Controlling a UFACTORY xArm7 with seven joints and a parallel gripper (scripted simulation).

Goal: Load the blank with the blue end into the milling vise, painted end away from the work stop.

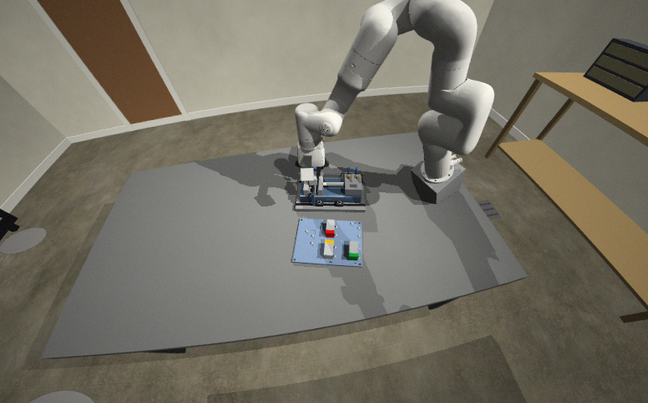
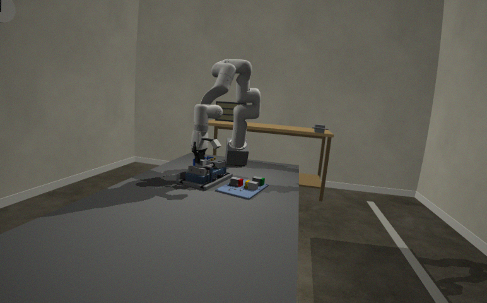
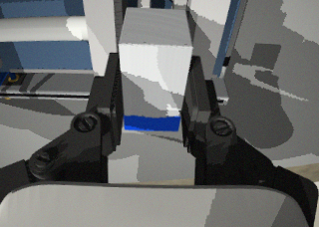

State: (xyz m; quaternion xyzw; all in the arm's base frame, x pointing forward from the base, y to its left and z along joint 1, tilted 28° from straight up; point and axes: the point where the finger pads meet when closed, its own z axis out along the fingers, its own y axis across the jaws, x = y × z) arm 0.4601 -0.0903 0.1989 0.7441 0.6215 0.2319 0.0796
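Note:
My gripper [image 3: 154, 74] is shut on the grey blank with the blue end [image 3: 155, 71]. Its blue end [image 3: 154, 122] points away from the wrist camera. In the top view the gripper [image 1: 310, 185] stands at the left end of the blue vise [image 1: 331, 193]. The jaw block with hoses [image 1: 352, 183] is at the vise's right end. I cannot tell whether the blank rests on the low bars.
The light-blue infeed plate [image 1: 327, 238] lies in front of the vise. On it lie a red-ended blank [image 1: 330, 227], a yellow-ended blank [image 1: 327, 248] and a green-ended blank [image 1: 352, 249]. The arm's base [image 1: 436, 180] stands right of the vise.

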